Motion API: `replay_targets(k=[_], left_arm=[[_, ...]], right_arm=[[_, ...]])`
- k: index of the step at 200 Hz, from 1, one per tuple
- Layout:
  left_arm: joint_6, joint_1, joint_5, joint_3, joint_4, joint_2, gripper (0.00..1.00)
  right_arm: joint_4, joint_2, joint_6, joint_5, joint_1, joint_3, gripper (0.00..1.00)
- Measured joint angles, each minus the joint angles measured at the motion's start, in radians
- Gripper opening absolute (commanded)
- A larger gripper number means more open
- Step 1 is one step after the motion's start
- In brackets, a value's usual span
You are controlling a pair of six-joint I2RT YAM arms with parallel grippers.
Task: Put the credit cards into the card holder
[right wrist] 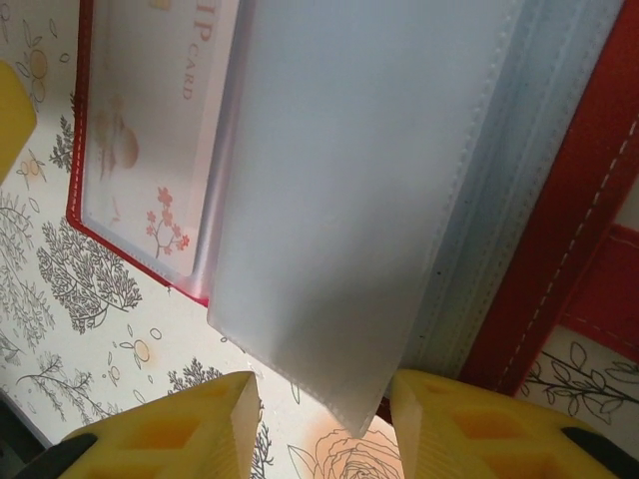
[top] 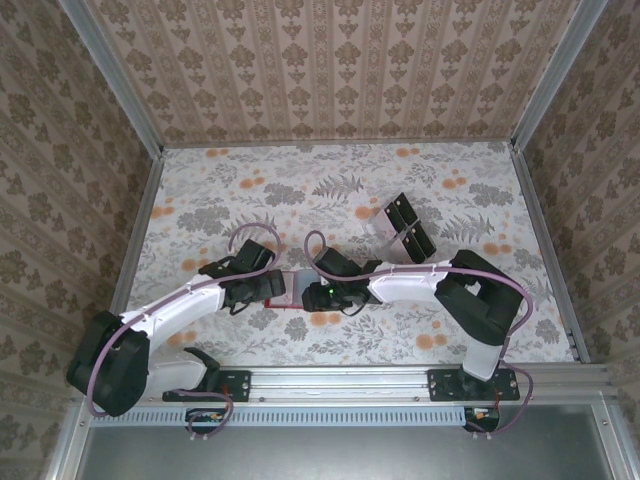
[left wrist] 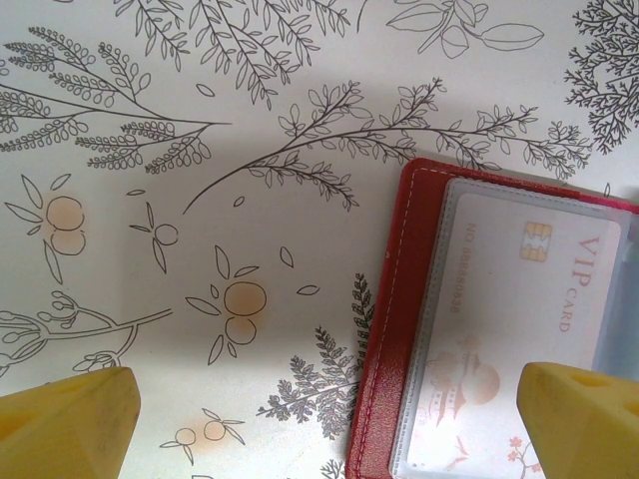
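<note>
Hovering with jaws spread wide and empty, the left gripper point(left wrist: 329, 399) sits over the open red card holder point(left wrist: 384, 329) on the counter point(top: 230, 190), one VIP card point(left wrist: 519, 289) already sleeved. Right gripper point(right wrist: 319, 404) jaws stand half-open astride a clear sleeve leaf point(right wrist: 349, 200); black credit cards point(top: 402, 212) farther right await loading.

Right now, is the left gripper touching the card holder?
Cannot tell. In the left wrist view one finger of the open left gripper overlaps the card holder, but no contact or gap under it shows.
</note>
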Motion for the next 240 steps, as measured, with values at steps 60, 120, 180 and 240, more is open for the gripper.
replay_targets(k=[60,120,180,240], left_arm=[[0.0,0.0,0.0,0.0,0.0,0.0,1.0],[0.0,0.0,0.0,0.0,0.002,0.0,1.0],[0.0,0.0,0.0,0.0,0.002,0.0,1.0],[-0.013,0.001,-0.035,0.0,-0.006,-0.043,1.0]], right_arm=[[-0.002,0.002,0.0,0.0,-0.008,0.016,0.41],[-0.018,-0.003,-0.001,0.0,-0.008,0.031,0.43],[-0.019,-0.004,-0.002,-0.001,-0.008,0.054,0.43],[-0.019,0.003,-0.002,-0.008,-0.008,0.123,0.43]])
